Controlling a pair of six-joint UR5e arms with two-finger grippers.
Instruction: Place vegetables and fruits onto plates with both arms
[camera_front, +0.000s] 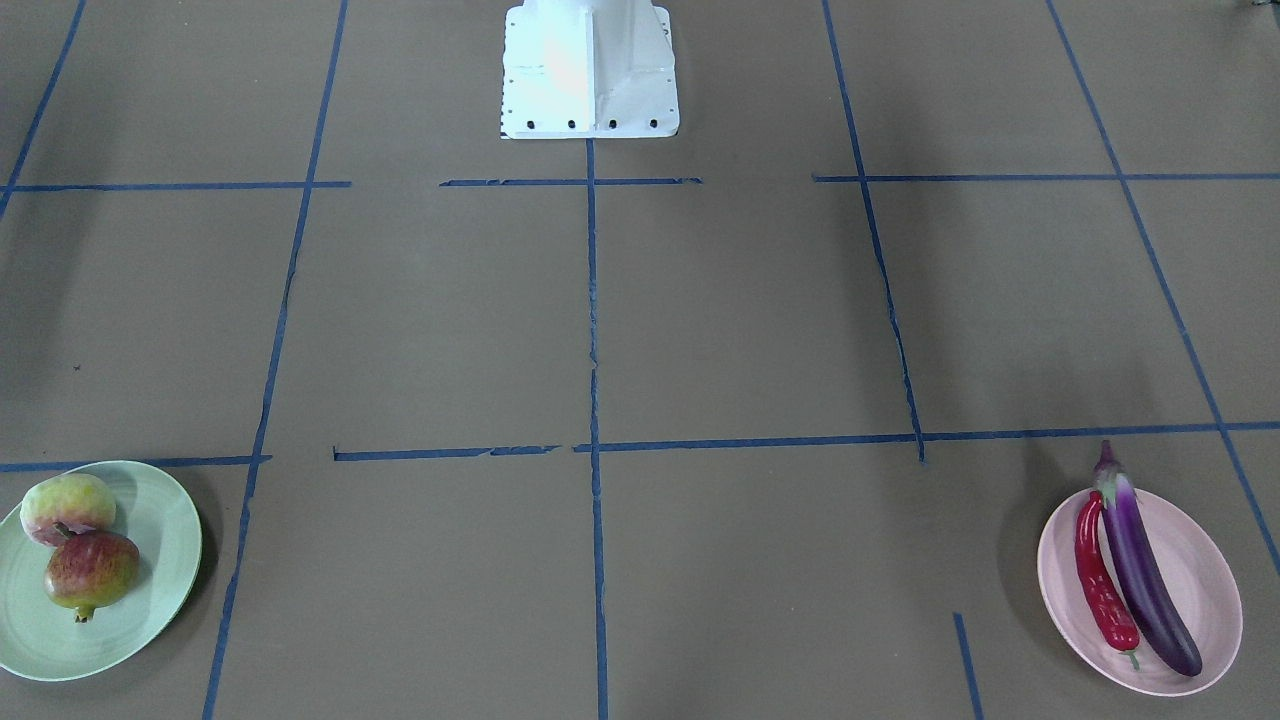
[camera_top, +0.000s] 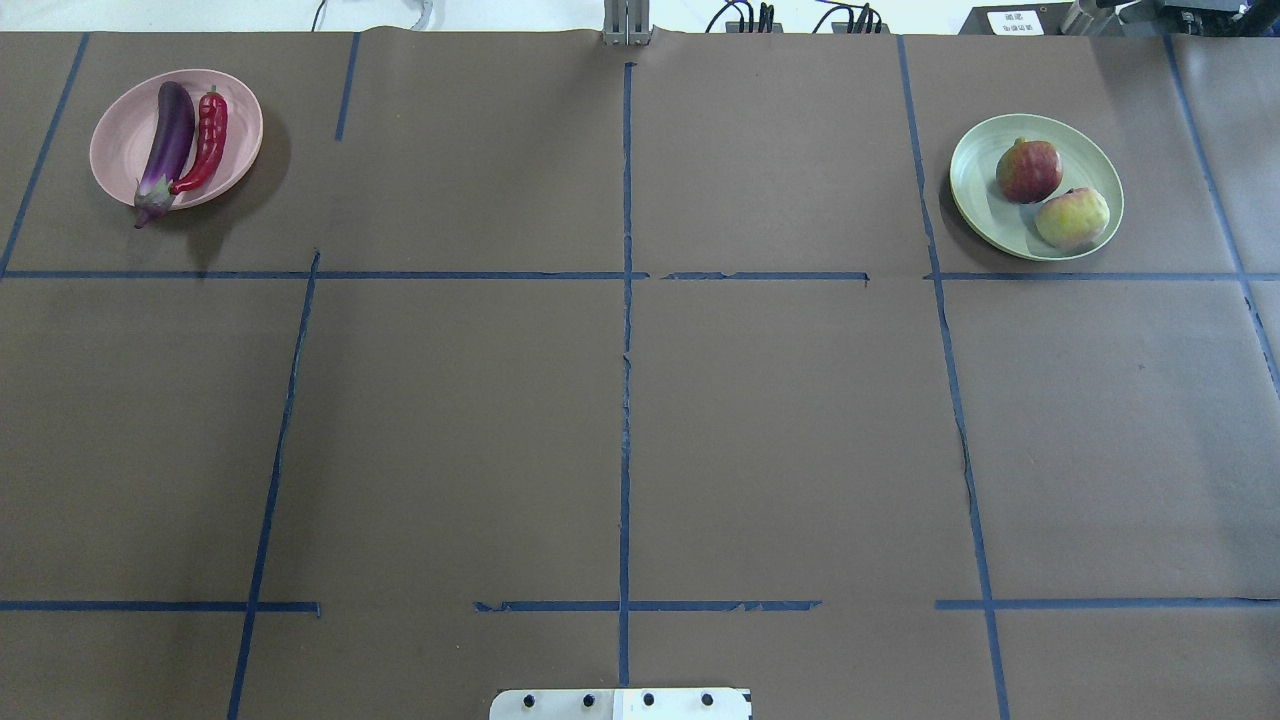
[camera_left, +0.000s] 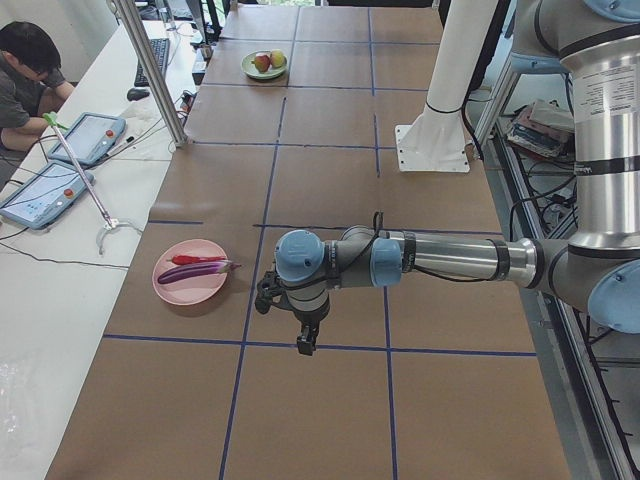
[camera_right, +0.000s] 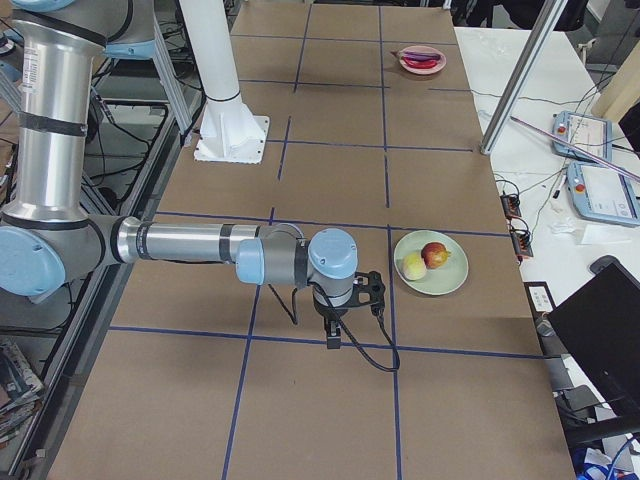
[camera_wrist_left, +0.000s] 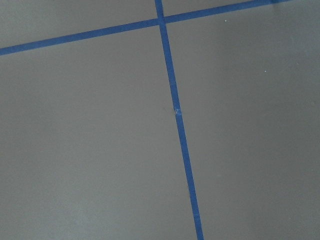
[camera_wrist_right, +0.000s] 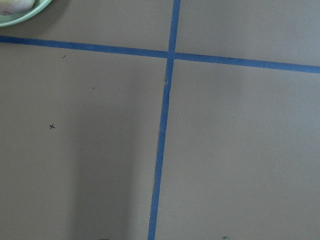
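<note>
The long, slender, glossy purple eggplant (camera_front: 1145, 580) and the shorter, thin, glossy red chili pepper (camera_front: 1100, 585) lie side by side, touching, on the round shallow pale pink plate (camera_front: 1205, 575). This plate is near the far table edge on the robot's left. The eggplant's pale stem end hangs over the rim towards the robot.

Well apart from it, on the robot's right, is the round shallow pale mint green plate (camera_front: 170, 560). It holds the flattish green-pink peach (camera_front: 68, 508) and the round red-yellow pomegranate (camera_front: 91, 574), pressed close together, the peach nearer the robot.

The grey tubular left arm (camera_left: 440, 258) stretches out level over the brown paper-covered table (camera_front: 700, 320), which is marked with blue tape lines (camera_front: 592, 330). The black left gripper (camera_left: 305, 345) hangs pointing down near the pink plate, above bare paper. The grey right arm (camera_right: 190, 243) does likewise, with the black right gripper (camera_right: 333, 338) just beside the green plate.

Neither gripper has hold of anything, and how wide either stands cannot be told from these side views. The right wrist view catches only a corner of the green plate's rim
</note>
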